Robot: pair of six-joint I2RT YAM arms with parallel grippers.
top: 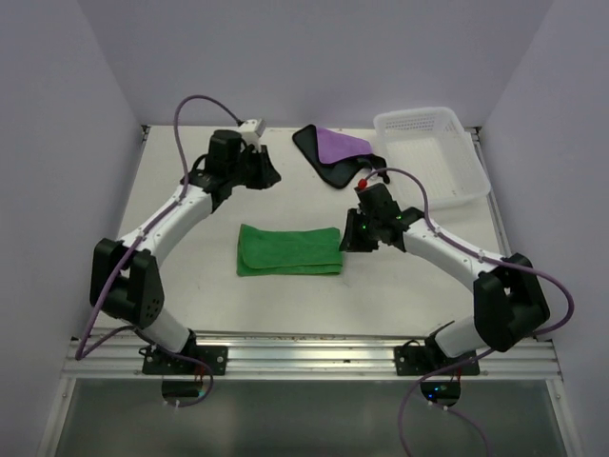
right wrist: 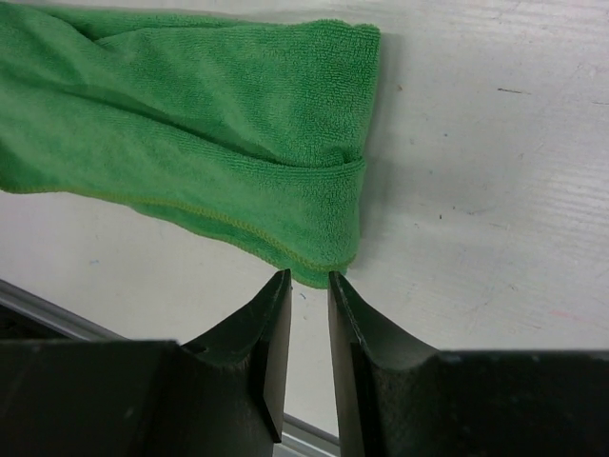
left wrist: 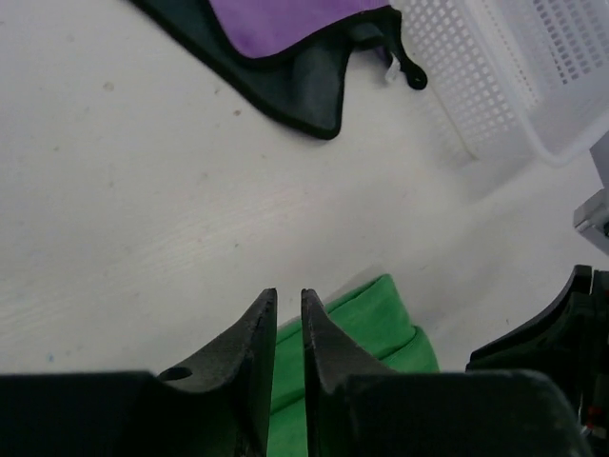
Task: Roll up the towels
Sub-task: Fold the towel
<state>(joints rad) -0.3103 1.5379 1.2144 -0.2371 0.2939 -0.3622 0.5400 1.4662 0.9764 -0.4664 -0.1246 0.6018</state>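
Looks like the green towel (top: 288,249) comes first, at the step just ahead of the roll itself. Lies mid-table between the two arms, folded into a long flat band running left to right, not yet rolled. Shows soft looped pile and a stitched hem, with one layer lapped over another at the right end and the near edge a touch uneven. Right gripper (right wrist: 308,276) low at that right end, fingers close together with only a thin slit between, nothing in it, tips just beside the near corner of the cloth. Left gripper (left wrist: 289,293) up at the far left, well apart from the band, fingers likewise a thin slit apart and empty, pointing out over bare table (top: 190,286). Next move, at a guess: calls for wider fingers, a pinch on both layers of the right end, then a turn over toward the left, tight and even to spare the lapped layer from slipping. Purple towel (top: 335,148) waiting at the far side, just beside the white basket (top: 476,162), loosely heaped with black backing showing, unrolled.
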